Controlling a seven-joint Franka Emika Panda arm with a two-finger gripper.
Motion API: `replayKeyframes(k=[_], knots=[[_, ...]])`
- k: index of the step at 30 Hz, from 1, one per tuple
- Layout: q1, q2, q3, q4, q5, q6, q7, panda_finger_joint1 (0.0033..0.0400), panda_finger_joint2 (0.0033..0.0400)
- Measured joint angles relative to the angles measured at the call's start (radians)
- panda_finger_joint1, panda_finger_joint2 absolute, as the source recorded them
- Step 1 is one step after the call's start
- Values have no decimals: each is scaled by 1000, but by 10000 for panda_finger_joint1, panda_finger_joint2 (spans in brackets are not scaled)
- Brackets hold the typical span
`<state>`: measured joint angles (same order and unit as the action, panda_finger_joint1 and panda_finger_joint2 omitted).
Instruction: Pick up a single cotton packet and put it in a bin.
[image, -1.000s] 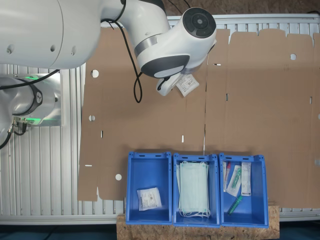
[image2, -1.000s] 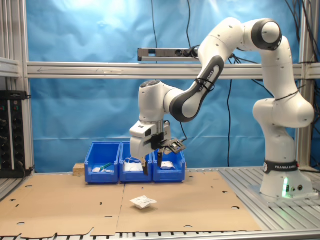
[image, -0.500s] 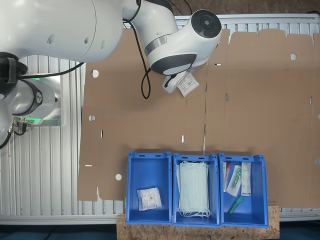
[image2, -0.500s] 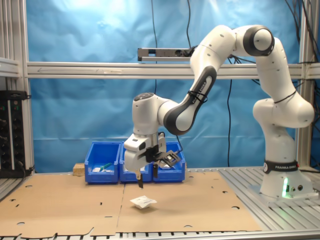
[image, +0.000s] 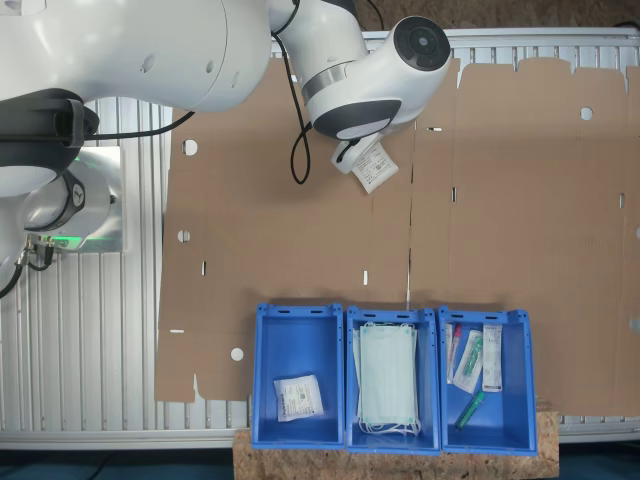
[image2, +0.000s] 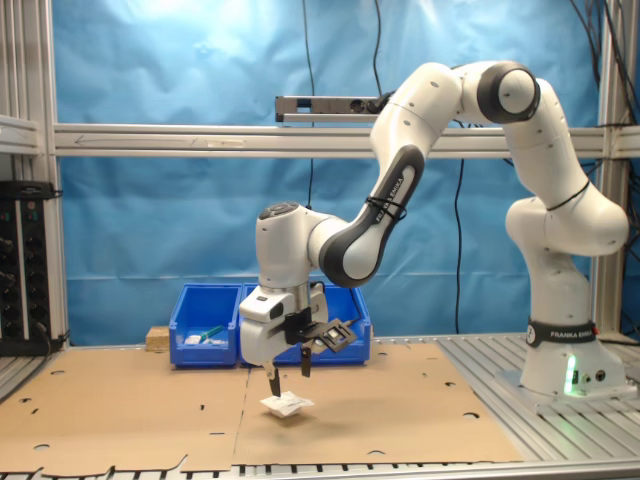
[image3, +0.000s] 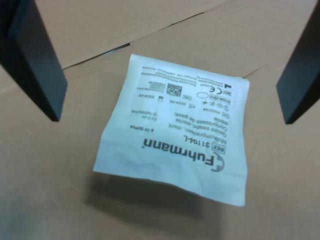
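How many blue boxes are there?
3, side by side at the cardboard's edge: one holding a white packet, the middle one holding green masks, the last holding tubes and sachets.

Arm (image: 200, 50) covers part of the packet (image: 373, 166) in the first exterior view, and the gripper sits under the wrist there. In the wrist view both fingers (image3: 35, 60) are cut off by the frame edges (tips visible, bases not). Second exterior view: arm hides most of the two bins (image2: 345, 300) behind it; a green tube and white sachets show in the third bin (image2: 205, 322). Packet (image2: 286, 404) print unreadable there.
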<state>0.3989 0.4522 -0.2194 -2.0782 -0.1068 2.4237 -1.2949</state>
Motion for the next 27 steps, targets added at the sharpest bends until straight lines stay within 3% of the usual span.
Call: replayKeyframes(k=[13, 27], knots=[[-3, 68, 21, 51, 15, 22, 0, 400, 400], [-30, 124, 32, 59, 15, 60, 0, 400, 400]])
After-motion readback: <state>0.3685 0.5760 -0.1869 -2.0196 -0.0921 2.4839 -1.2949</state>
